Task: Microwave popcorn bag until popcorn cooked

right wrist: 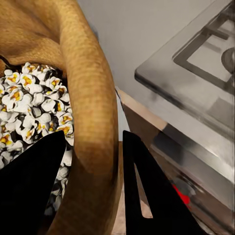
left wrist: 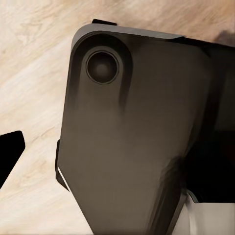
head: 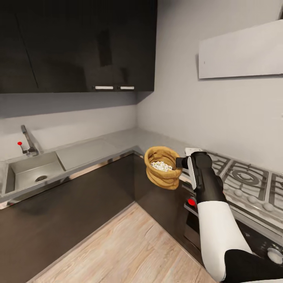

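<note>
Step in hand: carry phase. Right gripper [right wrist: 93, 188] is pinched on the rolled rim of the popcorn bag [head: 162, 167], one finger inside, one outside; bag is aloft, upright, off the countertop [head: 98, 151], popcorn [head: 161, 166] inside. Next, by my judgement: find the microwave and keep the bag level. Hob [head: 243, 182] is close beside. Left gripper: can't tell.

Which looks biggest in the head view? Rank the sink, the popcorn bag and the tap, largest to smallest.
1. Sink, the widest.
2. Popcorn bag, held by the right gripper; it is nearer the camera, so its apparent size is inflated.
3. Tap, clearly the smallest.
</note>
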